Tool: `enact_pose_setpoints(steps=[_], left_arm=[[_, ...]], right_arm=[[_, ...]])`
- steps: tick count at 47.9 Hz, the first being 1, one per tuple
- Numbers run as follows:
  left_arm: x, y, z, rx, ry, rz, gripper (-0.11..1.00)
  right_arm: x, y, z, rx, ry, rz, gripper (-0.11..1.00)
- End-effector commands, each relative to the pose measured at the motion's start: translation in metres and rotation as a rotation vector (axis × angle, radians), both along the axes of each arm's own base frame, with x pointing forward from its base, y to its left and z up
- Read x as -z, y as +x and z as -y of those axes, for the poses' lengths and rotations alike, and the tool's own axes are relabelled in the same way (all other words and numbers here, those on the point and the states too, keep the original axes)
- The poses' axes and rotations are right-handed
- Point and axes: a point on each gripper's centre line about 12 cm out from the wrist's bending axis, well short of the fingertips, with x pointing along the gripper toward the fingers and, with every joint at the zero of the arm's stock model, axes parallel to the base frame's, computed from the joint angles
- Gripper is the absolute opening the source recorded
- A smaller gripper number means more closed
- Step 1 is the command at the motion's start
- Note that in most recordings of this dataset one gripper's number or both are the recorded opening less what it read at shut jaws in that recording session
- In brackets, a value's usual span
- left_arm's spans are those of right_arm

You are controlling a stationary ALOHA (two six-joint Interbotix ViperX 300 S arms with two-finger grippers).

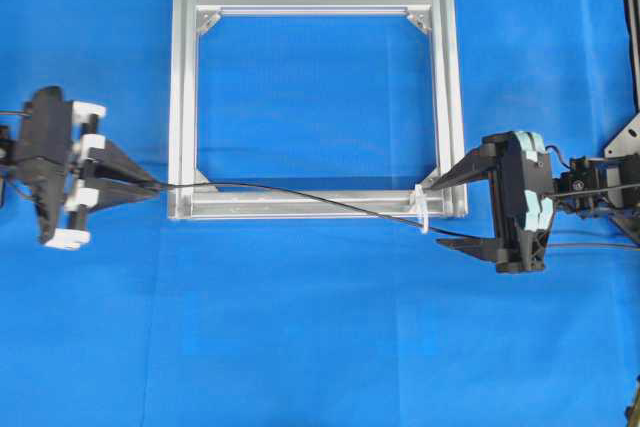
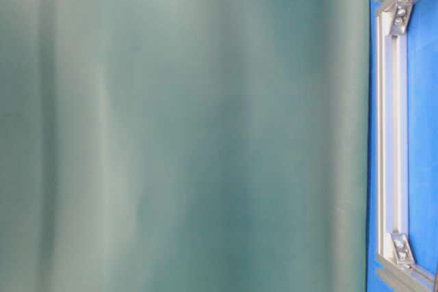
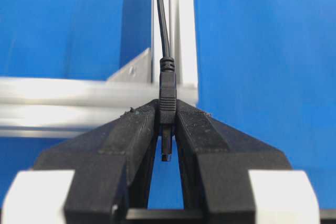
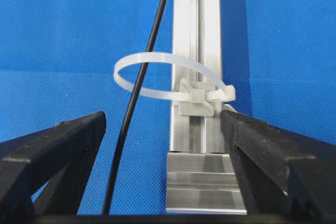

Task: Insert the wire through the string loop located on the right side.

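Note:
The wire (image 1: 300, 195) is a thin black cable lying across the front bar of the aluminium frame (image 1: 180, 97). My left gripper (image 1: 155, 185) is shut on its plug end, at the frame's front left corner. In the left wrist view the plug (image 3: 167, 87) sits pinched between the tips of the left gripper (image 3: 167, 111). The string loop (image 1: 425, 212) is a white band tied at the frame's front right corner. In the right wrist view the wire (image 4: 151, 40) passes through the loop (image 4: 157, 94). My right gripper (image 4: 163, 119) stands wide open just behind the loop, holding nothing.
A blue cloth covers the table. A blurred teal surface fills most of the table-level view, leaving only a strip of the frame (image 2: 390, 135). Black cables and a bracket (image 1: 625, 137) sit at the right edge behind my right arm.

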Motion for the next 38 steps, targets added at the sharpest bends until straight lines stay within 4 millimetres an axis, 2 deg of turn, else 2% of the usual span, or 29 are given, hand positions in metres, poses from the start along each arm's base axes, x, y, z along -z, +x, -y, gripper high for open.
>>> enact_pose_setpoints(steps=[1, 7, 36, 38], left_arm=[[-0.0042, -0.0081, 0.0001, 0.005, -0.004, 0.026, 0.08], [-0.0062, -0.0164, 0.0005, 0.019, 0.006, 0.033, 0.08], [-0.0052, -0.0131, 0.0018, 0.032, 0.022, -0.029, 0.09], [-0.0050, -0.0132, 0.0018, 0.031, 0.019, -0.030, 0.13]], right_arm=[[-0.0080, 0.0045, -0.0018, -0.002, 0.008, 0.031, 0.93], [-0.0078, 0.0044, -0.0017, -0.001, 0.009, 0.030, 0.93], [-0.0086, 0.0053, -0.0019, -0.001, 0.010, 0.033, 0.93], [-0.0088, 0.0054, -0.0019, -0.001, 0.010, 0.034, 0.93]])
